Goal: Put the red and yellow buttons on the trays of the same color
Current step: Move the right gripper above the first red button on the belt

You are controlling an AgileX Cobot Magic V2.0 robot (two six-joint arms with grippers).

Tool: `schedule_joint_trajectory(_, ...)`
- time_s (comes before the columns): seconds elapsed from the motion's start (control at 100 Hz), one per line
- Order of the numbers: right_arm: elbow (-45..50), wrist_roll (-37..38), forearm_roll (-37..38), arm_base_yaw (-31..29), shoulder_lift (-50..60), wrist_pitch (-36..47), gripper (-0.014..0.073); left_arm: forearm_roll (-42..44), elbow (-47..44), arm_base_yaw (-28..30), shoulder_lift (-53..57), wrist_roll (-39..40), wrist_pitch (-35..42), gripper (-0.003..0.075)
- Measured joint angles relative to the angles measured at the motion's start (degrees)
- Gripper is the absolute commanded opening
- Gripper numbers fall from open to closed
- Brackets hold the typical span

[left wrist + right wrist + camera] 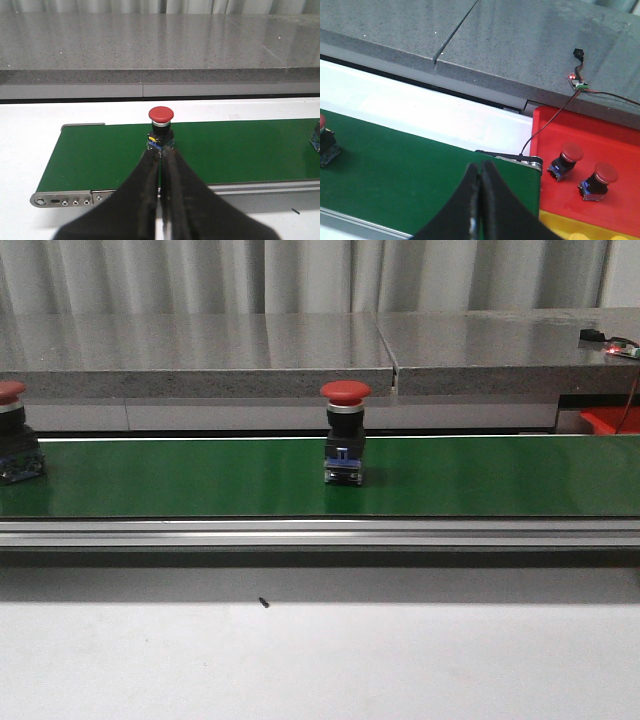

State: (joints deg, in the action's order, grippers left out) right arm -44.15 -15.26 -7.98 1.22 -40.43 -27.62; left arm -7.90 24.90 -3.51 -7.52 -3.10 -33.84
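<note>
Green conveyor belt (200, 480) taken as landmark. One red button (345, 445) stands upright on the belt about mid-length, red cap up, black and blue base on the green surface; a second red button (15, 445) stands on the belt at its left end in the front view, partly cut by the frame edge. Left gripper (161, 170) hangs over the near edge of the belt, fingers pressed together, nothing between them, tips just short of that second button (161, 127). Right gripper (480, 172) hangs over the belt's right end, fingers likewise together and empty. Red tray (620, 145) sits just beyond that belt end, holding two red buttons (566, 159) (599, 180) apart from each other; yellow tray (570, 227) adjoins the red one on its near side. Small circuit board (577, 82) with a lit red LED lies on the grey stone ledge (520, 45) behind the belt, wire running down from it. No legible labels or writing on any item
</note>
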Motion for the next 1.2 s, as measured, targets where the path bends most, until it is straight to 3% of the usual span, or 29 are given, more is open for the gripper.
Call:
schedule_joint_trajectory(0.49, 0.0, 0.0, 0.0, 0.0, 0.0, 0.8, -0.0068, -0.1, -0.2, 0.0, 0.0, 0.0, 0.0, -0.0020)
schedule_joint_trajectory(0.66, 0.0, 0.0, -4.1, 0.0, -0.1, 0.7, -0.0053, -0.1, -0.2, 0.0, 0.0, 0.0, 0.0, -0.0020)
schedule_joint_trajectory(0.78, 0.0, 0.0, -5.6, 0.0, -0.3, -0.8, 0.0113, -0.1, -0.2, 0.0, 0.0, 0.0, 0.0, -0.0020)
schedule_joint_trajectory(0.98, 0.0, 0.0, -6.1, 0.0, -0.3, -2.4, 0.0657, -0.1, -0.2, 0.0, 0.0, 0.0, 0.0, -0.0020)
schedule_joint_trajectory(1.2, -0.4, 0.1, -8.9, 0.0, -1.2, -4.8, 0.0624, -0.1, -0.2, 0.0, 0.0, 0.0, 0.0, -0.0020)
